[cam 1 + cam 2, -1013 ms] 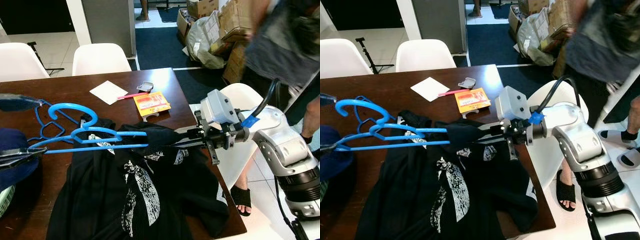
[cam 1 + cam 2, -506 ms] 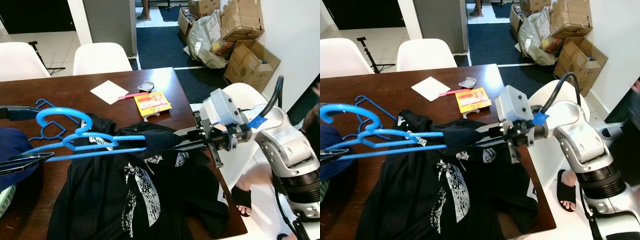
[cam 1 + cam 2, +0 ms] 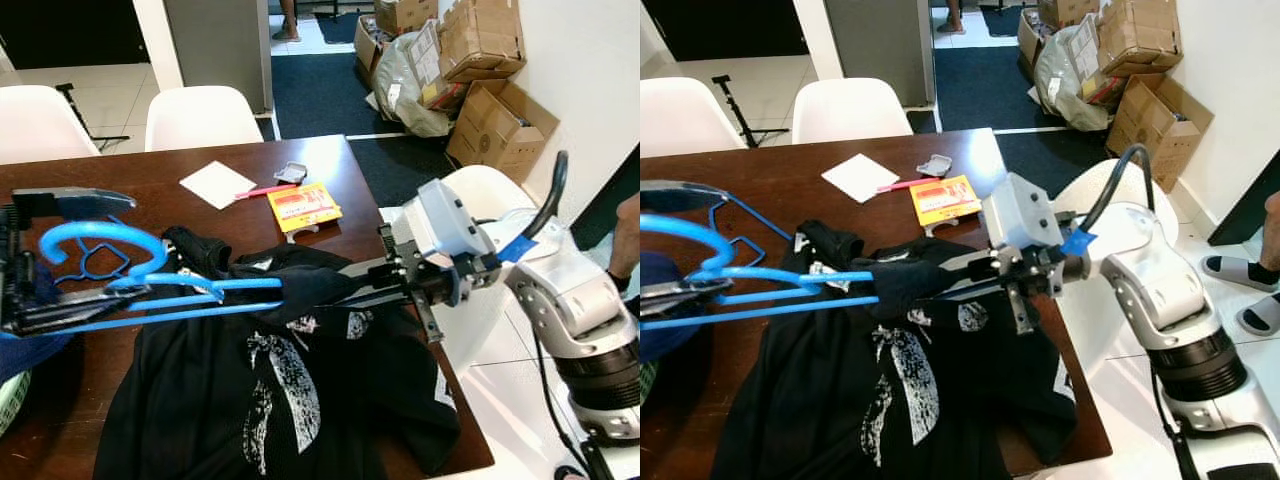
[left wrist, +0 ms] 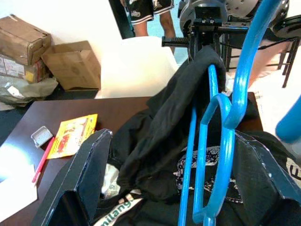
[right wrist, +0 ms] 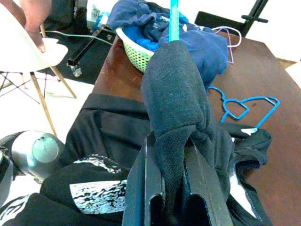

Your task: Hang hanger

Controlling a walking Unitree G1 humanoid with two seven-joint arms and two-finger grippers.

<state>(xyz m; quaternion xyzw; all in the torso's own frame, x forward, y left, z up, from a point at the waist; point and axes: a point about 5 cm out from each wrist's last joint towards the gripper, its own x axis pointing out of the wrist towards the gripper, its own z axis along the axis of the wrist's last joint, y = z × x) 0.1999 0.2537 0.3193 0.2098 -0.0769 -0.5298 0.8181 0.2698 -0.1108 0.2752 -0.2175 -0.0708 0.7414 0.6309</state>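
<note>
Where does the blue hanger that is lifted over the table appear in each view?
Left eye view: blue hanger, left of centre.
Right eye view: left side.
Left wrist view: right of centre, upright.
Right wrist view: top centre.
Shared landmark: the black T-shirt draped over its end.

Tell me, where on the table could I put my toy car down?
Bare wood lies along the far edge of the table, left of the white paper, and a smaller patch sits right of the orange booklet. The near half is crowded: the black shirt covers it, with the blue hanger held above.
</note>
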